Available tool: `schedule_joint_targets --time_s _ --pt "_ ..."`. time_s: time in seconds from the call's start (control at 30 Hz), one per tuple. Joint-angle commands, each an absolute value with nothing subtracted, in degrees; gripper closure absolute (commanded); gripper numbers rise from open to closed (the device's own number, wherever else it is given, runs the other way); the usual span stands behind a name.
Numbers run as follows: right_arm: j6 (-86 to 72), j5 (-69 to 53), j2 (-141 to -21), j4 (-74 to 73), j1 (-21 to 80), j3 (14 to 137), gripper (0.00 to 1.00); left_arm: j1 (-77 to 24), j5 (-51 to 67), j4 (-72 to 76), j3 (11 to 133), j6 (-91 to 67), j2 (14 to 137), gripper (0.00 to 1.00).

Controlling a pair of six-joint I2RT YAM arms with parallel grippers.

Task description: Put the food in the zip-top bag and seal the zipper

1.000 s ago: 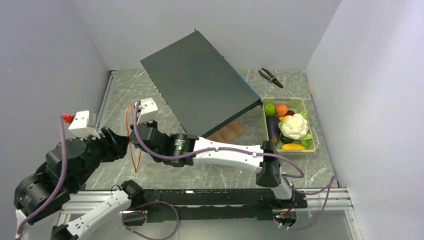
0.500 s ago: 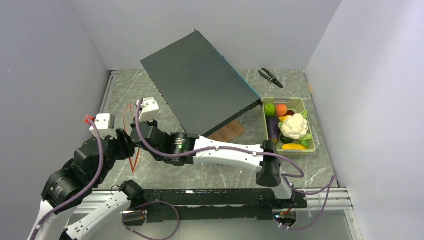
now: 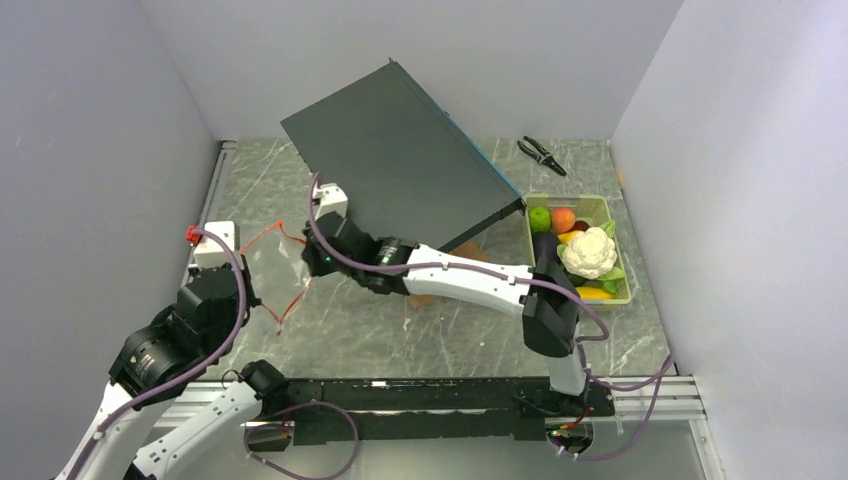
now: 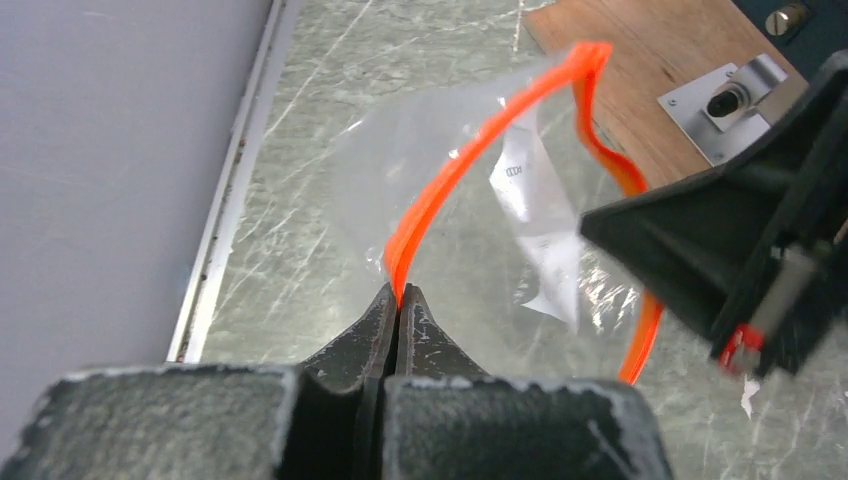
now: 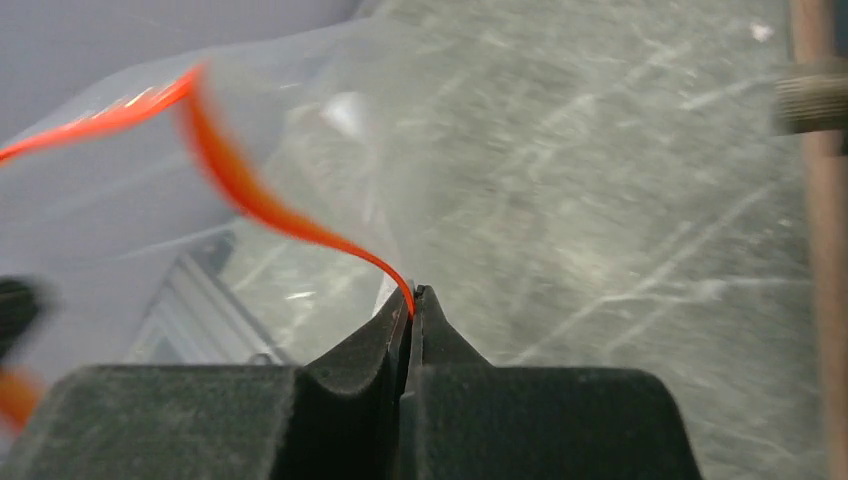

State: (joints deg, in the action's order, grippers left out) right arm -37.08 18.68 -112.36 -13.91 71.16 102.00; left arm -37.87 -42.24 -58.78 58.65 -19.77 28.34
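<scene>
Bag-opening step: left gripper (image 4: 399, 300) and right gripper (image 5: 412, 300) each pinch a lip of the orange zipper (image 4: 470, 150), holding the zip-top bag (image 4: 445, 195) at the table's left. The food (image 3: 588, 252) sits in the green tray (image 3: 624, 283), far right. Next move's probably the right gripper letting go of its lip.

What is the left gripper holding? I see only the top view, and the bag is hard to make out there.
Observer: In the left wrist view the left gripper is shut on the zipper, the orange strip pinched between its tips.
Operator: And the right gripper?
Observer: Its wrist view shows the right gripper shut on the zipper too, elsewhere along it.
Operator: Is the bag open?
Observer: Yes, the left wrist view shows the zip-top bag with its mouth gaping.
</scene>
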Motion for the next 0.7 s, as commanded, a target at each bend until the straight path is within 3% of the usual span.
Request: schedule_joint_targets --time_s 0.0,0.1,0.3,0.67 --pt "-36.1 8.2 -106.8 -9.9 68.8 98.8 1.0 -38.1 -45.4 -62.3 63.3 -18.4 29.7 1.0" --pt "-35.0 6.8 -106.1 -10.5 68.5 98.7 1.0 -38.0 -39.1 -61.4 62.8 -15.1 32.1 1.0" --pt "-32.2 5.5 -107.2 -15.3 68.6 103.6 0.84 -37.9 -33.0 -56.6 58.9 -12.1 39.7 1.0" --pt "-28.7 5.5 -91.3 -20.0 69.1 97.3 0.44 -32.7 -32.2 -46.0 51.7 -12.3 36.3 1.0"
